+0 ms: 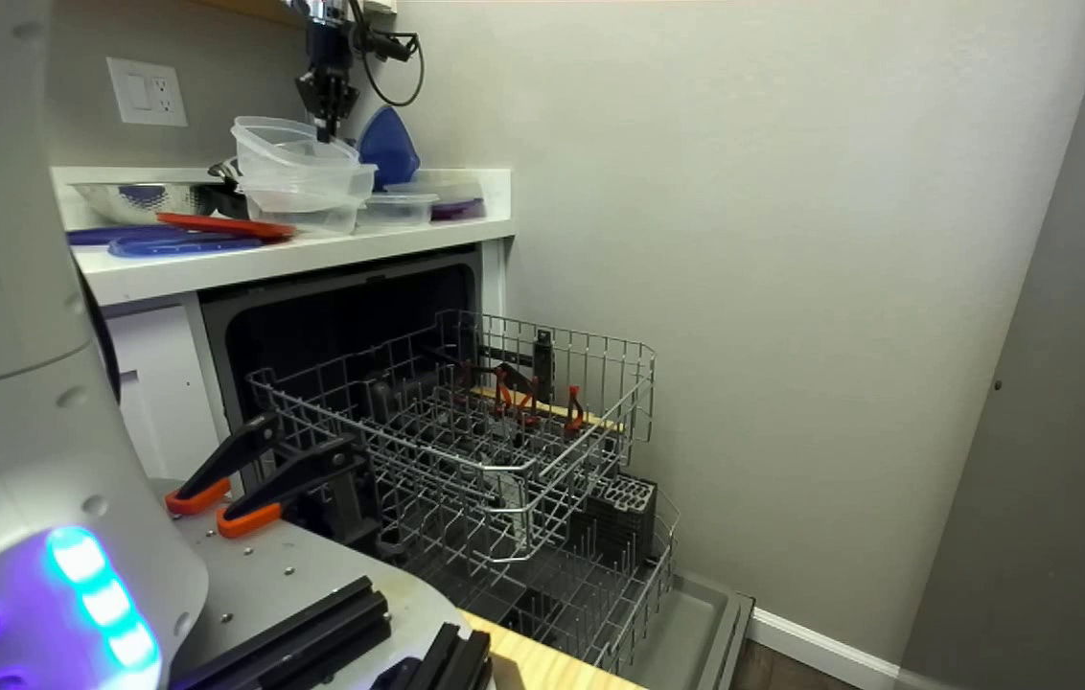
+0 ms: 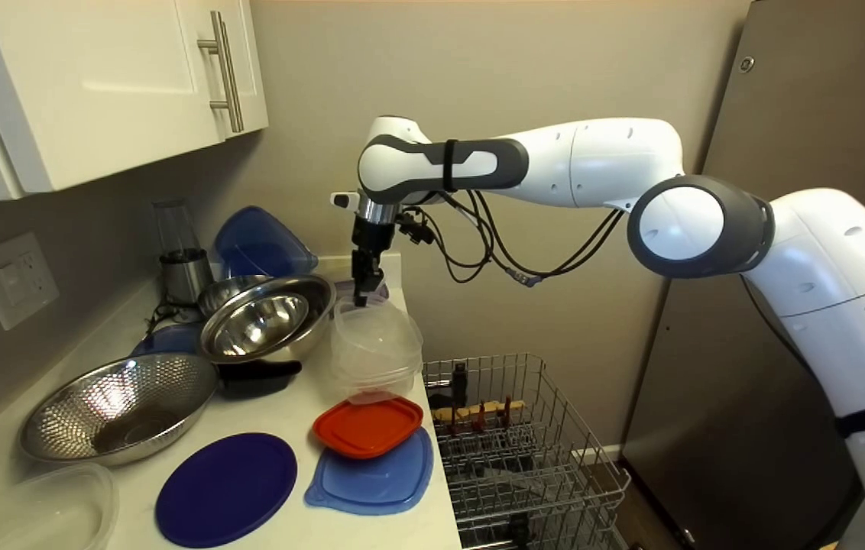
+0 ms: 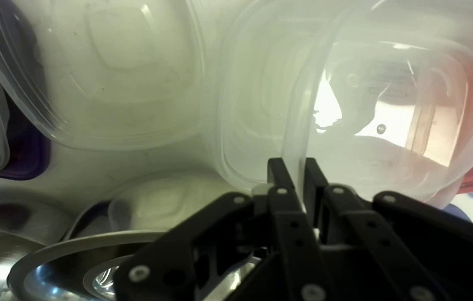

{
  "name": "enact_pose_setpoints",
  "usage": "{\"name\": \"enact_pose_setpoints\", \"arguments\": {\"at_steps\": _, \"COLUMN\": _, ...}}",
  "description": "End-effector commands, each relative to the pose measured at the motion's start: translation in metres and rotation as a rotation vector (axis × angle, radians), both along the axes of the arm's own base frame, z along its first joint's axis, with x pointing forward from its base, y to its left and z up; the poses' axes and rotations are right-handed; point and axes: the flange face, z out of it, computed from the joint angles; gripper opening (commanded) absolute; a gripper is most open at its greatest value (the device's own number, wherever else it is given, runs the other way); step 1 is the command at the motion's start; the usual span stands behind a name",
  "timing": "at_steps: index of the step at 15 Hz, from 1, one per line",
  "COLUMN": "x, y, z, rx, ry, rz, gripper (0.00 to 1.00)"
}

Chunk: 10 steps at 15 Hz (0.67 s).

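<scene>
1. Your gripper (image 3: 296, 167) has its black jaws pinched narrow on the thin rim of a clear plastic tub (image 3: 391, 113), one finger on each side of the wall.
2. The tub, square with rounded corners, tilts on top of lower tubs (image 1: 312, 196) of the same see-through plastic, near the edge of the smooth white counter (image 2: 348, 531).
3. Just beside that stack, a softly square red lid (image 2: 367, 428) overlaps a translucent blue lid (image 2: 375, 481); a round indigo lid (image 2: 226, 489) lies flat near both.
4. On the stack's wall side, you see glossy steel bowls (image 2: 268, 317), nested and tilted, mirror-smooth; near them sits a wide bowl (image 2: 119, 412), its metal wall dotted all over.
5. Behind the nested bowls, a large blue sheet (image 2: 260, 241) of plastic stands upright near a blender (image 2: 184, 263) with a brushed-looking metal body.
6. Below the counter, grey wire racks (image 2: 509, 451) show their open grid; beyond rises a flat grey panel (image 2: 715, 305).
</scene>
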Motion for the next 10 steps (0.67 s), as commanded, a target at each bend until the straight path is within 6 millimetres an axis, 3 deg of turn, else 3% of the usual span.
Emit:
{"name": "enact_pose_setpoints", "arguments": {"at_steps": 1, "x": 0.001, "y": 0.000, "z": -0.003, "rx": 0.035, "ry": 0.011, "rz": 0.026, "gripper": 0.04}}
{"name": "enact_pose_setpoints", "arguments": {"at_steps": 6, "x": 0.009, "y": -0.012, "z": 0.013, "rx": 0.033, "ry": -0.012, "rz": -0.015, "gripper": 0.04}}
{"name": "enact_pose_setpoints", "arguments": {"at_steps": 10, "x": 0.023, "y": -0.038, "z": 0.045, "rx": 0.106, "ry": -0.016, "rz": -0.073, "gripper": 0.04}}
